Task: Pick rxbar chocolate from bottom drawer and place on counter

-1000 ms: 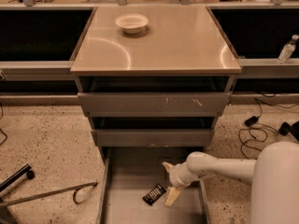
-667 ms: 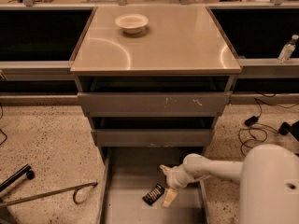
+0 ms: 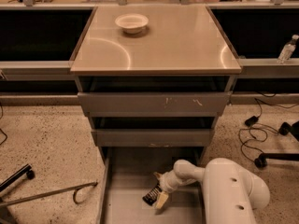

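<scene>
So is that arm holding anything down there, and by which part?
Cannot tell: the gripper is down in the bottom drawer, at the right end of the rxbar chocolate, but a grip isn't visible.

One camera, probably on the robot's own body, looks forward and down at the bench [image 3: 187,45]; the end effector [image 3: 159,190] sits nearest, low over the bottom drawer [image 3: 126,204].
</scene>
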`<action>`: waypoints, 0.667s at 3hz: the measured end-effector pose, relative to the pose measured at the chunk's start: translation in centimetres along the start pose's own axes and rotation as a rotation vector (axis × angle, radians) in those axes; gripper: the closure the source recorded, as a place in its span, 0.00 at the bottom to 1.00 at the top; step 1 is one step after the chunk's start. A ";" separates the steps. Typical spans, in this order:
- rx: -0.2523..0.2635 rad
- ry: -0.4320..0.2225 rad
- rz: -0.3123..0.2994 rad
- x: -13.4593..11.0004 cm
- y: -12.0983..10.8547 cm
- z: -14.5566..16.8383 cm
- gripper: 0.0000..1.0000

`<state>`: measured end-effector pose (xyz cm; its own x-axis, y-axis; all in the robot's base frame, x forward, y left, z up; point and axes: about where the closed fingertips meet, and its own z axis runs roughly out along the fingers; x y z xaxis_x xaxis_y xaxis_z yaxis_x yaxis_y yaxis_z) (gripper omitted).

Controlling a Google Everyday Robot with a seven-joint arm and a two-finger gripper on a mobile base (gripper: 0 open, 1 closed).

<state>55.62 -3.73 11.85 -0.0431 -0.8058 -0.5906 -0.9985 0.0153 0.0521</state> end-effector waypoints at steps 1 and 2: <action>-0.012 -0.006 0.007 0.2 0.4 0.7 0.00; -0.025 -0.007 0.010 0.2 0.6 1.3 0.00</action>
<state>55.02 -3.12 10.68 -0.0533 -0.8017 -0.5953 -0.9969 0.0083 0.0782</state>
